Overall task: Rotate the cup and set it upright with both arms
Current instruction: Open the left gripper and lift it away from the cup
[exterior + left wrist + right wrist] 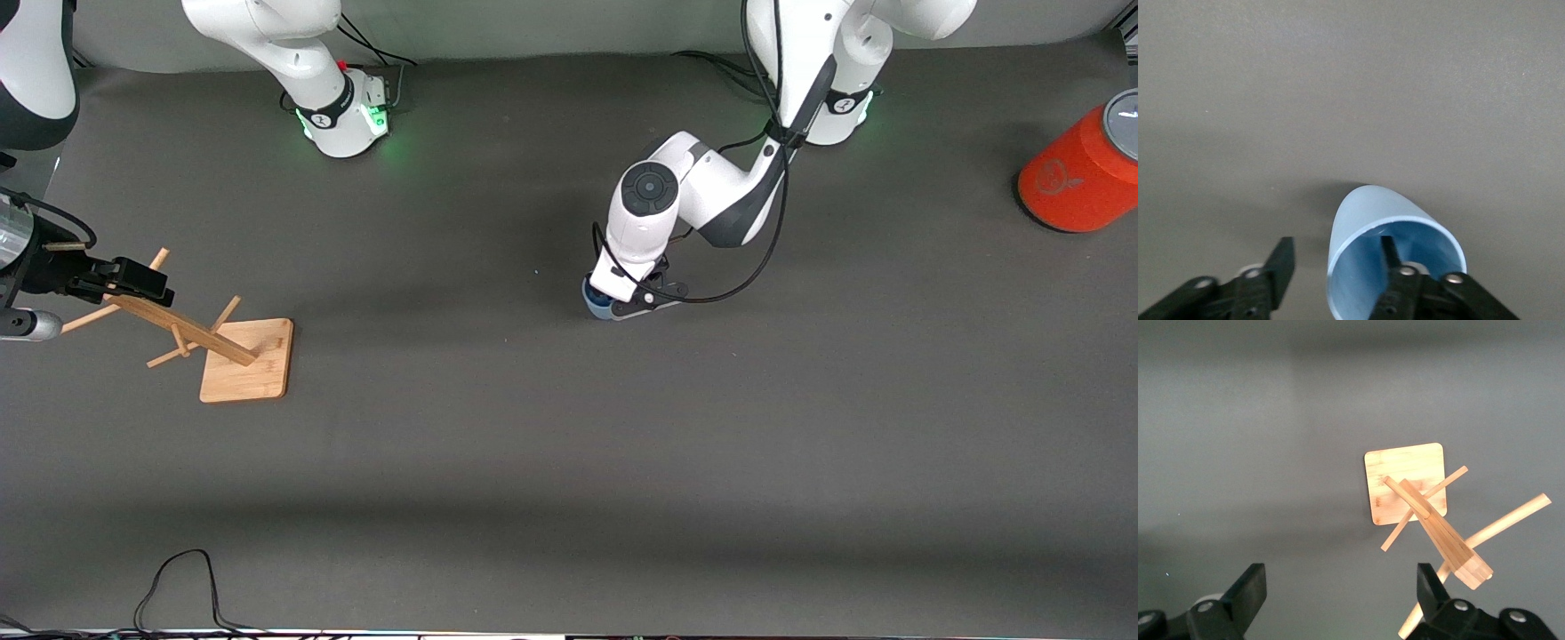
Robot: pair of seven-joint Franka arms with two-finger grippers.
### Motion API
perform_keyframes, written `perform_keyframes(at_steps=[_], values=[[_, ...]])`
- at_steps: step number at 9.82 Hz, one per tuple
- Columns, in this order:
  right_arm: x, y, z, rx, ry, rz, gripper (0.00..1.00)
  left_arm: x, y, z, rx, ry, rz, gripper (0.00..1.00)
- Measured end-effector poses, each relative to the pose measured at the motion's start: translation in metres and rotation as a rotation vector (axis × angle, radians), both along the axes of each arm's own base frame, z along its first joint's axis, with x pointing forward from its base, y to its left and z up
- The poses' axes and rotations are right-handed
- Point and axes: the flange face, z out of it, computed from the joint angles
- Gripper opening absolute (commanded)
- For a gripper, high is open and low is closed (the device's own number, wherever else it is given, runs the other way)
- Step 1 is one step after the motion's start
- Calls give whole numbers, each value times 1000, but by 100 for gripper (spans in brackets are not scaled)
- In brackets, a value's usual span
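Note:
The pale-blue cup stands on the dark mat near the table's middle, its open mouth facing up toward my left gripper. The left gripper is low over the cup and open. One finger reaches inside the cup. The other finger is outside, clear of the wall, so the rim lies between them untouched. In the front view the left hand hides most of the cup. My right gripper hangs open and empty at the right arm's end of the table.
A wooden peg rack stands upright on its square base, with its post reaching up beside the right gripper. An orange-red cylinder with a grey top stands at the left arm's end. A black cable loops at the table's near edge.

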Motion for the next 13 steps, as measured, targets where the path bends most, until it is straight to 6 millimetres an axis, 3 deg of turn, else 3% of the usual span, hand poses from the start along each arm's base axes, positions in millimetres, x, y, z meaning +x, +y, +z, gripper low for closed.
perform_keyframes(at_steps=[2, 3, 5, 8, 11, 13], values=[[0, 0, 0, 0, 0, 0, 100, 6, -1, 22, -7, -12, -40, 100], [0, 0, 0, 0, 0, 0, 100, 11, 4, 45, 15, 12, -138, 100], [0, 0, 0, 0, 0, 1, 100, 36, 33, 114, 28, 35, -258, 100], [0, 0, 0, 0, -1, 1, 100, 85, 132, 212, 65, 10, -256, 100], [0, 1, 0, 0, -2, 11, 100, 120, 223, 269, 156, 4, -244, 100], [1, 0, 1, 1, -5, 32, 100, 137, 298, 301, 145, -20, -257, 100]])
